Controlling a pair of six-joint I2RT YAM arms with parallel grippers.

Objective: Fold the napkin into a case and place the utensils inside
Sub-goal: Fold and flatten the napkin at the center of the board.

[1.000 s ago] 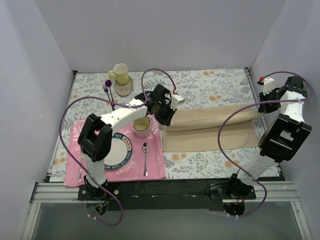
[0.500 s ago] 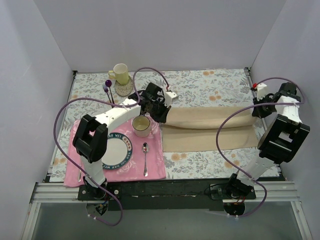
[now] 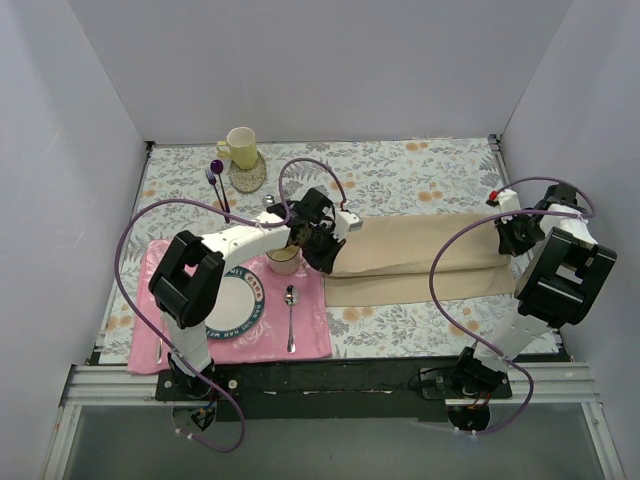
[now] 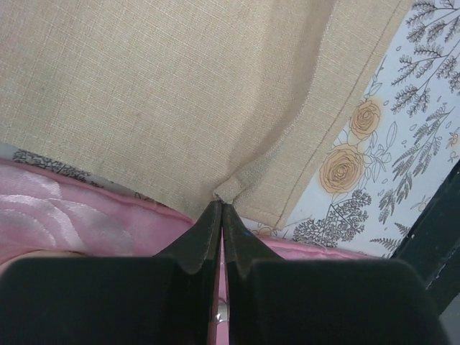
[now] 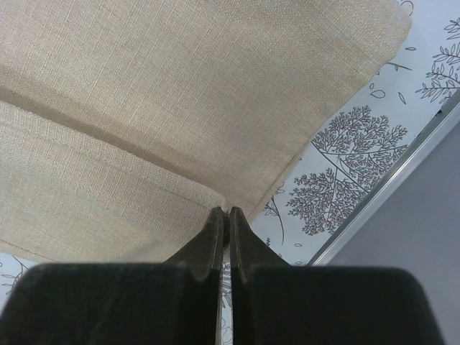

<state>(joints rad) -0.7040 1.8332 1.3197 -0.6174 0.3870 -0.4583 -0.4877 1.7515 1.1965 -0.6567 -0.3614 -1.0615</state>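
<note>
Pinching, left: the left gripper [image 3: 326, 260] [image 4: 221, 208] has its fingers pressed together on a small bunched corner of the napkin [image 3: 420, 252] [image 4: 172, 93], at the cloth's left end.
Pinching, right: the right gripper [image 3: 508, 238] [image 5: 223, 213] has its black fingertips closed tight on the corner of the napkin [image 5: 180, 86] at the right end, where the upper layer's edge runs into the tips.
Napkin: beige-tan cloth stretched left to right between the two grippers in the middle of the table. An upper layer lies doubled over a lower one, and a strip of the lower layer shows along the near side.
Napkin's left corner: just over the edge of the pink placemat [image 3: 305, 335] [image 4: 72, 215].
Under the napkin: grey floral tablecloth [image 3: 420, 175] [image 4: 402, 144] [image 5: 345, 165].
Utensils: the spoon [image 3: 290, 315] lies on the placemat to the right of the plate [image 3: 250, 285]. The fork [image 3: 160, 335] lies to the plate's left. Both are apart from the napkin.
Cup [image 3: 283, 260]: on the placemat, just beside the left gripper.
Far left corner: a yellow mug [image 3: 240, 146] on a round coaster [image 3: 249, 177], with a purple-handled fork [image 3: 217, 182] beside it.
</note>
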